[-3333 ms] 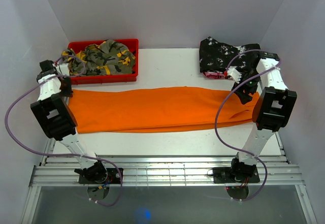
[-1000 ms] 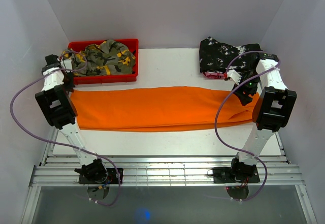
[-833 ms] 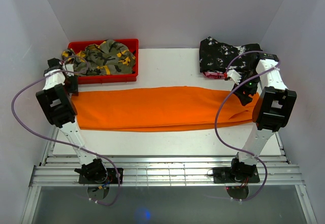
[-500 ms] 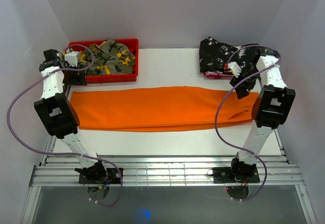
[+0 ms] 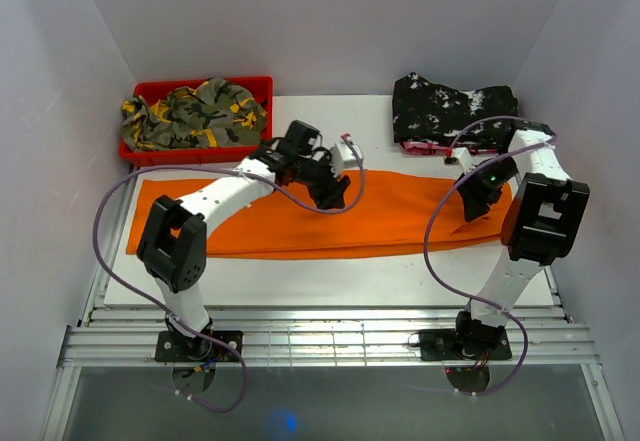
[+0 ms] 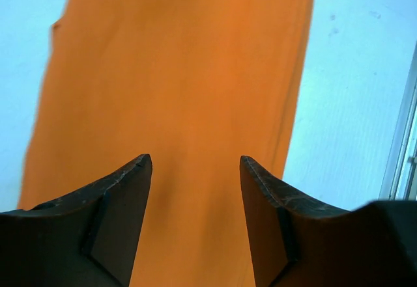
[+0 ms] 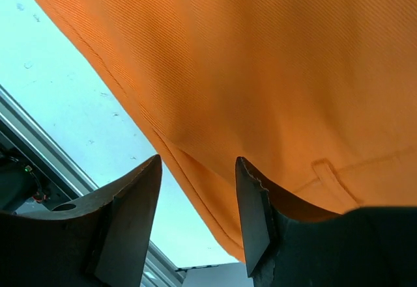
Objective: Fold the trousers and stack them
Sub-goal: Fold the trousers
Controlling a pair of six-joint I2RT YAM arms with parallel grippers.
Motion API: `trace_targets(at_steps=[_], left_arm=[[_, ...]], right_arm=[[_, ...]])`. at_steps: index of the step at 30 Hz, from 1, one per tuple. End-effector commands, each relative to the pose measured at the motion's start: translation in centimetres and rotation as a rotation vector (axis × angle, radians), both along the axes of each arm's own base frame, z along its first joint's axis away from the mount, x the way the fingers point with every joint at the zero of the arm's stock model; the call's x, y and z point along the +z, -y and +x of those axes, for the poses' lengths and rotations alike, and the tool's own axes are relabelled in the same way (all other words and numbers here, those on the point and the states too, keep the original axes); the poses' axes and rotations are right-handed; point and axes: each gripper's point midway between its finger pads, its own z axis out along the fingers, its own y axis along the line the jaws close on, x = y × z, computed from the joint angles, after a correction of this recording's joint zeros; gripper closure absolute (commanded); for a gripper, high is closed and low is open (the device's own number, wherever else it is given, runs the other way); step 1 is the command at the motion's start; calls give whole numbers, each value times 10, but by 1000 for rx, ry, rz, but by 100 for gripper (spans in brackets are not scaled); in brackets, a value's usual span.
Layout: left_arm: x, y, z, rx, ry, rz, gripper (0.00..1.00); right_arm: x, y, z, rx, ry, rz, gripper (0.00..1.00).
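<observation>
The trousers (image 5: 400, 216) lay flat beneath both pincers. The left gripper (image 6: 195, 160) hung released, jaws apart, over mid-length. The right gripper (image 7: 199, 160) was likewise released, above the end hem. Recommended: descend squarely and pinch both layers at the edge before folding.

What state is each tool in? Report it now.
Left tool: open, holding nothing, over the trousers.
Right tool: open, holding nothing, over the trousers.
</observation>
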Motion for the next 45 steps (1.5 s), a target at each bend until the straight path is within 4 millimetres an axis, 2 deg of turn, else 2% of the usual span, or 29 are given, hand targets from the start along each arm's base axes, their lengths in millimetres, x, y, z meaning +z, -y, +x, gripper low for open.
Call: trace_targets(at_steps=[1,2,6,8,11,14,16,19,20,23,27,29,30,32,33,37,38,40,41,44,45], left_arm=[[-12,46,3,-15,61,-25,34],[-17,63,-12,-64,50,-20,36],[-45,90,-39,-132,22,12,38],[-61,93,-47,-139,19,45,38],[-78,87,-49,-124,12,84,38],[-87,82,-60,-152,-8,97,38],[-85,81,-67,-165,-15,91,37],[-77,80,-75,-180,-13,72,33],[-78,80,-77,-180,-9,79,33],[-81,79,-82,-178,-1,98,34],[-84,75,-76,-147,19,122,39],[-86,73,-73,-131,20,133,46],[-87,73,-73,-126,19,136,48],[-88,71,-73,-122,18,140,59],[-87,71,-74,-120,16,140,62],[-88,69,-73,-108,15,151,77],[-88,69,-72,-104,19,152,86],[-86,69,-71,-104,21,150,94],[-84,70,-71,-106,20,147,99],[-74,72,-75,-119,16,122,100],[-71,73,-77,-124,12,114,100]], right_arm=[[24,27,21,-217,69,25,43],[30,33,28,-259,71,39,42],[36,63,28,-447,40,36,37],[34,73,21,-513,12,18,35],[29,79,11,-568,-16,-1,32],[20,85,2,-586,-35,-28,30],[16,88,-5,-592,-51,-40,29],[23,83,-10,-538,-42,15,28],[32,80,-11,-517,-3,25,27],[41,75,-19,-373,80,16,26],[38,69,-34,-153,164,-36,25],[38,70,-30,-69,230,-85,24],[30,67,-35,-38,227,-88,23],[28,68,-32,34,278,-128,22],[18,67,-36,63,268,-141,22],[5,66,-40,157,277,-183,21],[4,67,-39,168,282,-191,21],[1,66,-37,184,289,-196,21],[0,67,-36,192,291,-203,23],[-5,70,-30,209,309,-228,29],[-7,71,-29,218,314,-235,37]])
